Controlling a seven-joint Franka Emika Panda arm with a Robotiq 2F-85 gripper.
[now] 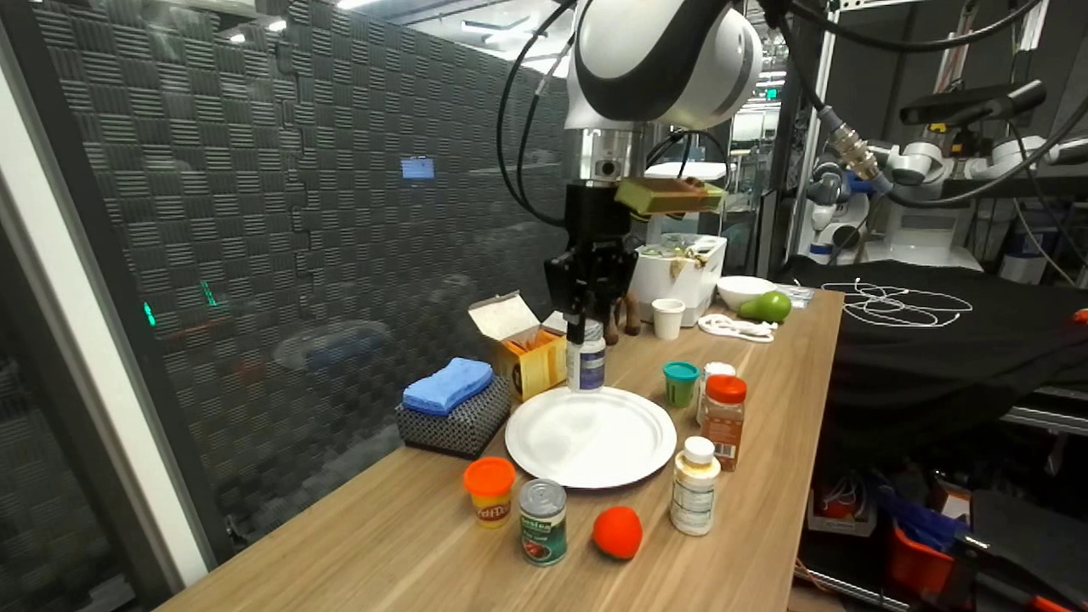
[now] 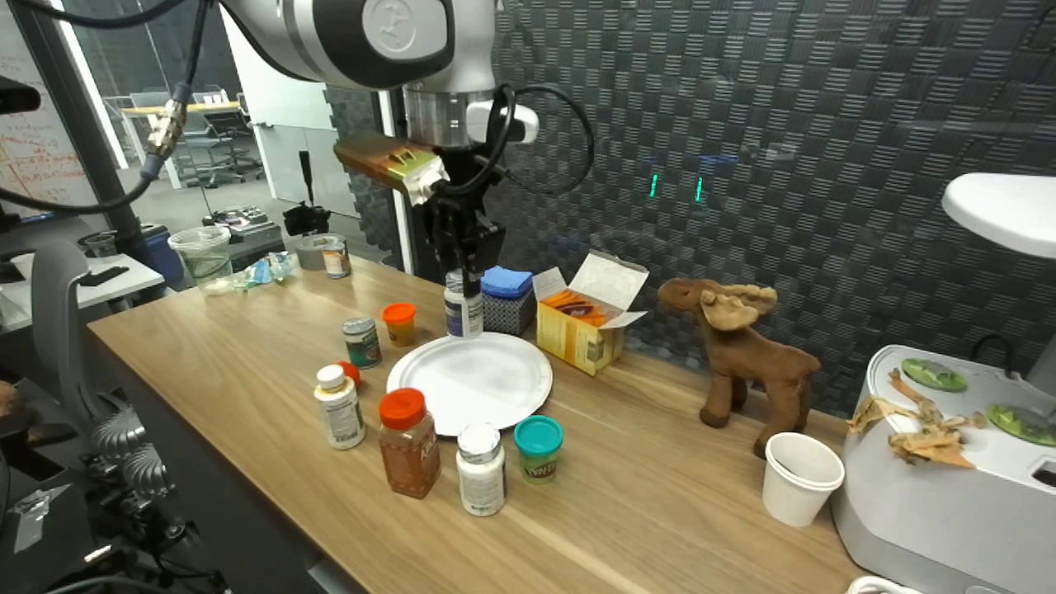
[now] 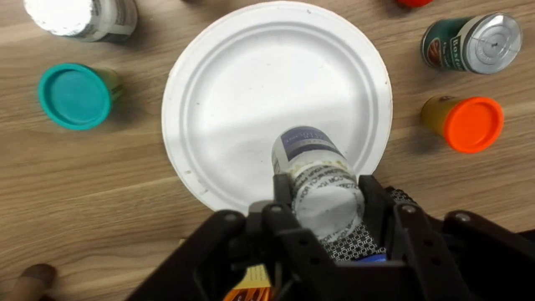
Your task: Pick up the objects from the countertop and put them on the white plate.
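Grips a purple-labelled bottle (image 1: 587, 367) by its top in the claw (image 3: 322, 186), upright above the white plate (image 1: 591, 442) — probably to land it base-first. Has 6 closed containers (image 1: 723, 425) and 1 orange ball (image 1: 618, 533) around that plate on the table (image 1: 382, 552) — likely spaced for grasping.

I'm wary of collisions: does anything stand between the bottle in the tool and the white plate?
Nothing visible does: in the wrist view, the purple-labelled bottle in the tool overlaps the white plate, with nothing else showing between them or on the plate.
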